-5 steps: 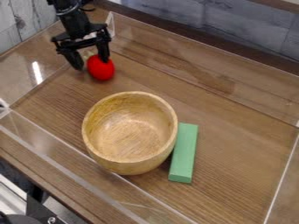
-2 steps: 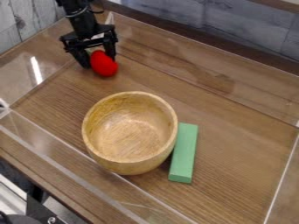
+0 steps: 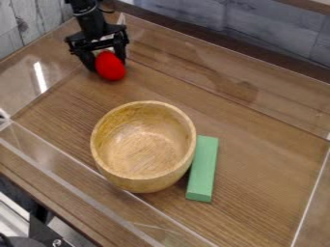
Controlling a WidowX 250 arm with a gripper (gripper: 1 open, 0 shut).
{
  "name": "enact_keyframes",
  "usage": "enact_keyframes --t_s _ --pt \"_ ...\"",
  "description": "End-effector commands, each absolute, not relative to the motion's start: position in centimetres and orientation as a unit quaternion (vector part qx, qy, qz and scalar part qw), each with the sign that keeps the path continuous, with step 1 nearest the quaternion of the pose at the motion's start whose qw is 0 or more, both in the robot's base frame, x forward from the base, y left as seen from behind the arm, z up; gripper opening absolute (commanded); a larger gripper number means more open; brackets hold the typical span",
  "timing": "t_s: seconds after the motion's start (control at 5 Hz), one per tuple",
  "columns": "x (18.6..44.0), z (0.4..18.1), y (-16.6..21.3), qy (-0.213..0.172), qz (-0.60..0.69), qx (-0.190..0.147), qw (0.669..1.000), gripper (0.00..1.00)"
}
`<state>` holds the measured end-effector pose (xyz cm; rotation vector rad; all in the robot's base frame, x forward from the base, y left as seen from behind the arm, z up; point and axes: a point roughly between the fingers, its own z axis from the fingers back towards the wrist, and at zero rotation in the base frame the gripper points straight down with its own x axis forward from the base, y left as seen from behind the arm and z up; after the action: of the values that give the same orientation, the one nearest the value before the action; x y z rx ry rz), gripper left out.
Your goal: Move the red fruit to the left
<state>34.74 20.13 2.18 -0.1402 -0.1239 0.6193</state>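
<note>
The red fruit (image 3: pixel 112 66) is a small bright red rounded toy lying on the wooden table at the upper left. My black gripper (image 3: pixel 100 51) hangs pointing down right over it, its fingers spread open on either side of the fruit's upper part. The fruit's top shows between the fingers, and I cannot tell whether they touch it.
A wooden bowl (image 3: pixel 143 147) stands near the middle front. A flat green rectangular block (image 3: pixel 204 168) lies just right of the bowl. Clear plastic walls (image 3: pixel 39 81) ring the table.
The gripper has shifted slightly right and up, staying open. The fruit has moved a little up and back.
</note>
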Motion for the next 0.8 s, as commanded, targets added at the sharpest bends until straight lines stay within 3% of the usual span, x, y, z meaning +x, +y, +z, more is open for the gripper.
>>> enact_keyframes --t_s 0.0,0.6 --pt "34.7 2.1 19.7 -0.059 0.313 -0.059 0.946 1.0" --pt "34.5 2.6 17.2 -0.047 0.331 -0.054 0.941 1.0"
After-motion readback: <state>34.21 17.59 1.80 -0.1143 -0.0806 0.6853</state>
